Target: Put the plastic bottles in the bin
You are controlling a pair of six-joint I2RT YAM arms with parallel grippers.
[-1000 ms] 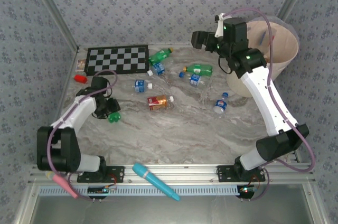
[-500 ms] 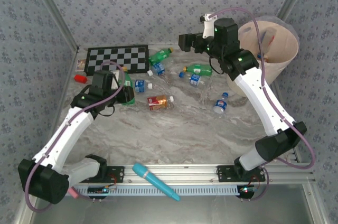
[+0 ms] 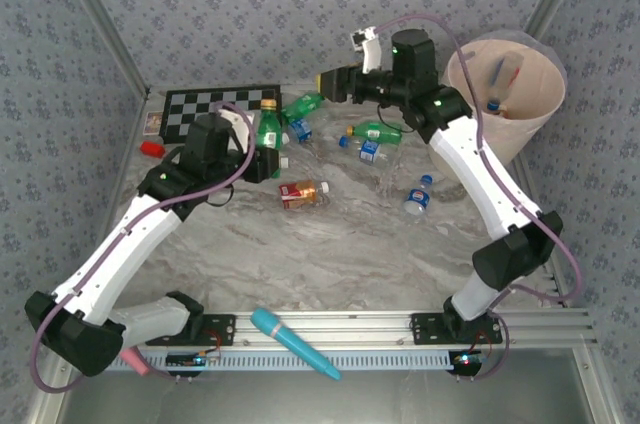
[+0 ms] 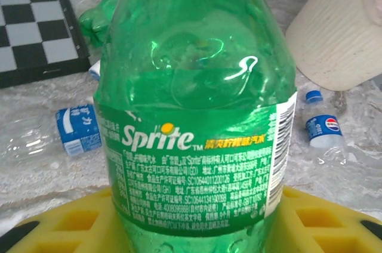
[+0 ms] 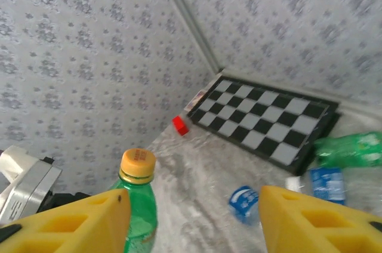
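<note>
My left gripper (image 3: 260, 158) (image 4: 194, 220) is shut on a green Sprite bottle (image 3: 267, 130) (image 4: 197, 86) with an orange cap, held upright above the table's left half. My right gripper (image 3: 334, 82) (image 5: 192, 200) hangs open and empty left of the bin (image 3: 505, 94) (image 4: 346, 26), facing that held bottle (image 5: 136, 205). The pink-beige bin stands at the far right with a few bottles inside. Loose plastic bottles lie mid-table: two green ones (image 3: 303, 104) (image 3: 378, 131), a red-labelled one (image 3: 303, 192), and blue-labelled ones (image 3: 418, 196) (image 3: 368, 149) (image 3: 298, 129).
A folded checkerboard (image 3: 220, 112) (image 5: 268, 119) lies at the far left, with a small red block (image 3: 152, 148) (image 5: 179, 125) beside it. A teal microphone (image 3: 293, 342) rests on the near rail and a pink one (image 3: 130, 359) at the near left corner. Patterned walls close in three sides.
My left arm has lifted the green bottle off the table and carried it right and farther back. My right arm has swung left away from the bin, its jaws narrower than before.
</note>
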